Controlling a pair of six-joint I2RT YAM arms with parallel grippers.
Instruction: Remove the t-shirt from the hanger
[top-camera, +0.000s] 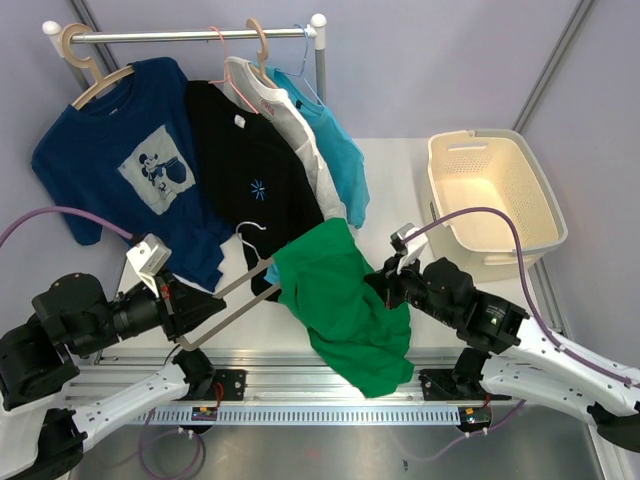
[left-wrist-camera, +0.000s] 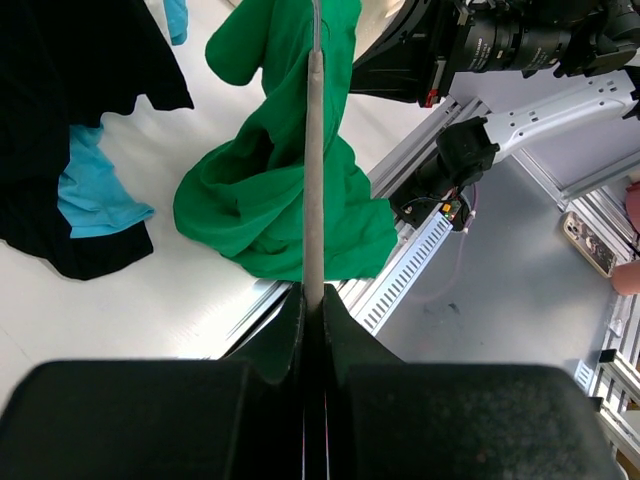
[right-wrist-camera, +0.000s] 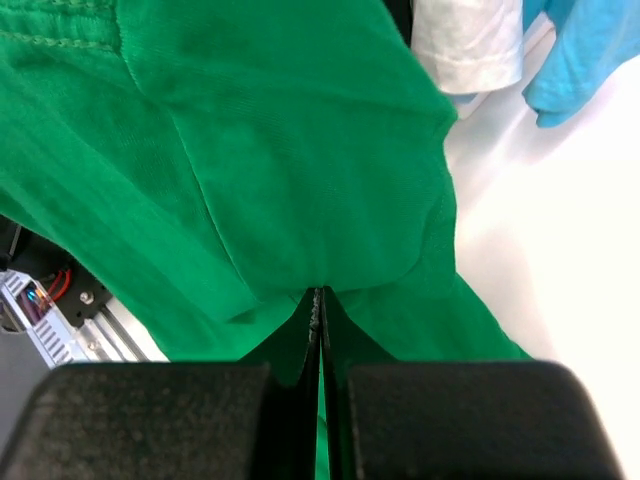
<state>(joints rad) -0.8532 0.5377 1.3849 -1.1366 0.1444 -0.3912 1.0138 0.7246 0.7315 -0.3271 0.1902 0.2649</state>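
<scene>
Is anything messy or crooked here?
Yes. The green t-shirt hangs bunched up on just one end of the tilted hanger, and its bottom droops past the front edge of the table onto the metal rail.

Item 1: t-shirt (top-camera: 345, 300). Plain bright green, short-sleeved, no print. It is creased and bunched, draped from the far end of the hanger. Its lower folds are heaped on the table (top-camera: 400, 170) at the near edge and spill over it. My right pincer (right-wrist-camera: 319, 300) has one fold nipped tight.

Item 2: hanger (top-camera: 230, 318). Thin, grey-beige, a rounded triangular loop with a slim metal hook. It is held up at a slant, with one end buried in the green cloth. My left pincer (left-wrist-camera: 313, 300) is clamped on the bar at the other end.
</scene>
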